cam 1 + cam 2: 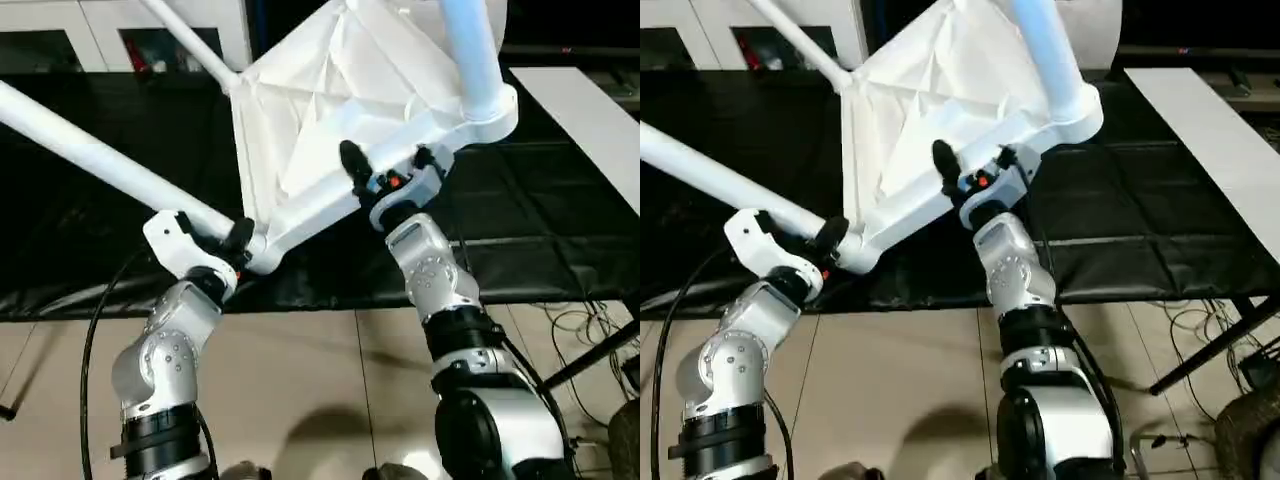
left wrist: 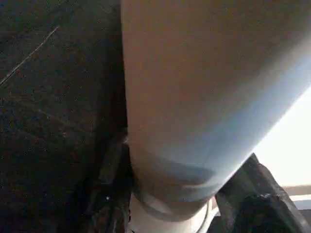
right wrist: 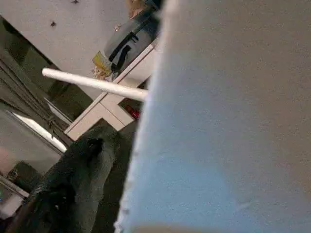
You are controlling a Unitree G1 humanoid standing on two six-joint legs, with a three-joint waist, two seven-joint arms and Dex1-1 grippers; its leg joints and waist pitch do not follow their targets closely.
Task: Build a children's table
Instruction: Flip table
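The children's table top is tilted up on edge over the black mat, its ribbed underside facing me. Three white legs stand in its corner sockets: one runs out to the left, one rises at the upper right, one goes off at the back. My left gripper is shut on the left leg close to its collar at the lower corner. My right gripper straddles the top's lower rim, open, with one black finger standing apart from the rim.
A black quilted mat covers the work table under the children's table. A long white board lies at the right. White cabinets stand behind. Cables and a dark stand leg lie on the tiled floor at the right.
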